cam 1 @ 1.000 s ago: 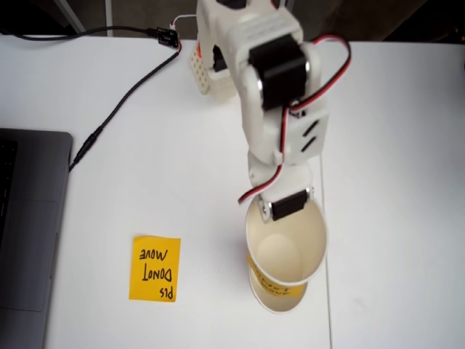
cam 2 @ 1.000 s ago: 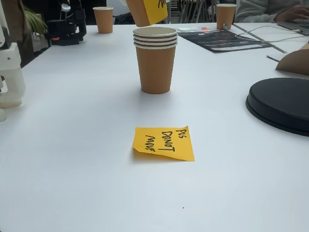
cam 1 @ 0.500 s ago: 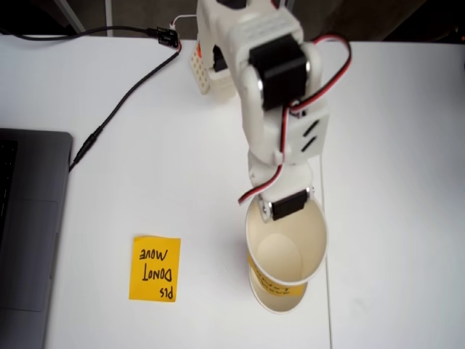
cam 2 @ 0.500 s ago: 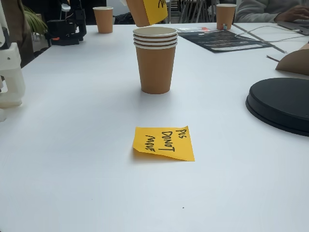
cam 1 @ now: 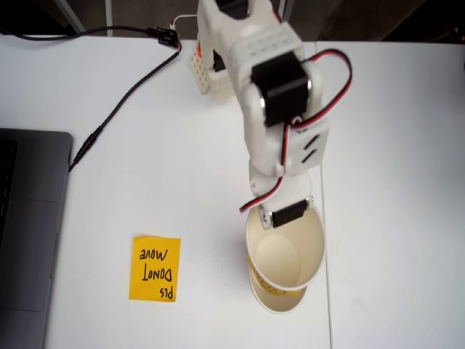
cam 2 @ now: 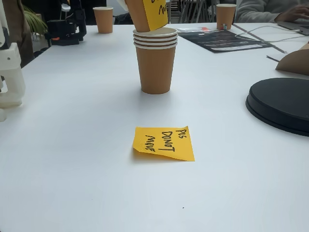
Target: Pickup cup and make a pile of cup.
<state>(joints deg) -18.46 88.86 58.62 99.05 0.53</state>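
My gripper [cam 1: 285,214] is shut on the near rim of the cup [cam 1: 287,256], whose off-white inside faces up in a fixed view. From the side, the cup [cam 2: 138,14] is brown with a yellow handwritten label [cam 2: 155,10]. It hangs tilted, its base dipping into the mouth of the pile of cup [cam 2: 155,63]. That pile is a stack of nested brown cups standing upright on the white table. From above, the pile of cup [cam 1: 282,300] peeks out just below the held cup.
A yellow sticky note [cam 1: 155,267] [cam 2: 164,142] lies flat near the pile. A laptop [cam 1: 29,225] and a black cable [cam 1: 123,94] sit on the left. A black round disc [cam 2: 282,104], two far cups [cam 2: 103,19] [cam 2: 226,15] and a white arm base [cam 2: 9,72] show from the side.
The held cup has come down and its base now reaches the pile's top rim. The arm has shifted slightly with it.
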